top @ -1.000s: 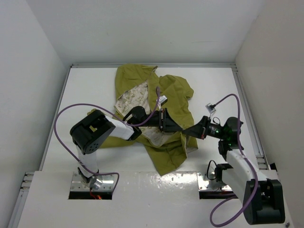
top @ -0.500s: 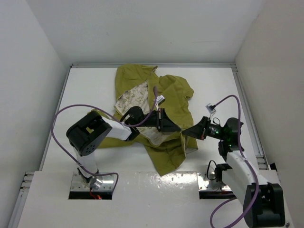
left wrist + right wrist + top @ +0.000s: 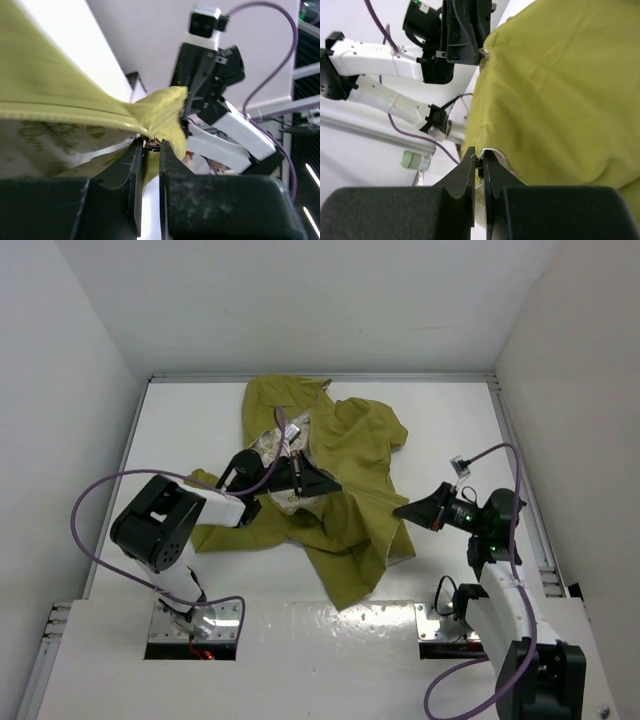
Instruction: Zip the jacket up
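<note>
At the left of the white table (image 3: 170,430), the black-and-white left arm (image 3: 215,508) reaching rightward over the cloth. Left jaws nearly together, clamped on a small metal zipper pull (image 3: 151,145) at the garment's front edge. In the middle of the table and toward its far edge, lying crumpled, the small olive-green soft fabric hooded jacket (image 3: 360,455). A patch of cream lining (image 3: 266,442) with a faint printed pattern showing just beside the left jaws, and one olive flap trailing toward the near edge. In the left wrist view, olive cloth taut in a ridge along the zipper line, with the patterned cream lining underneath. At the right, the white right arm (image 3: 495,585) stretched leftward. Right jaws pressed together on the jacket's lower right edge, pinching a thin cream-trimmed hem. Fabric smooth and taut between the two sets of jaws.
</note>
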`<move>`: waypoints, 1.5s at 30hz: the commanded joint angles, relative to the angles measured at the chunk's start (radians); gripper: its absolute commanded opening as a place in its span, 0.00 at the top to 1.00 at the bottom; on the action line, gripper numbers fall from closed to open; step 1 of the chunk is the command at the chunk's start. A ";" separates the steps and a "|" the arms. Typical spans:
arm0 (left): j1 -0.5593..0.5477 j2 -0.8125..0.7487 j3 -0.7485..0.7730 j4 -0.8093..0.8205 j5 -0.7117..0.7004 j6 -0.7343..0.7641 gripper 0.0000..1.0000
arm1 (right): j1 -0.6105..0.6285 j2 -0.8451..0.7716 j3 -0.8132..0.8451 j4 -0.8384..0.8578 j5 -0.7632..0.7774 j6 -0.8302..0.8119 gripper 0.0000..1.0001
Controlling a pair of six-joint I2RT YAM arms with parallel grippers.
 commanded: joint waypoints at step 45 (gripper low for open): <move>0.026 -0.188 0.159 -0.497 0.168 0.406 1.00 | 0.563 0.325 0.454 -0.461 0.615 -1.390 0.01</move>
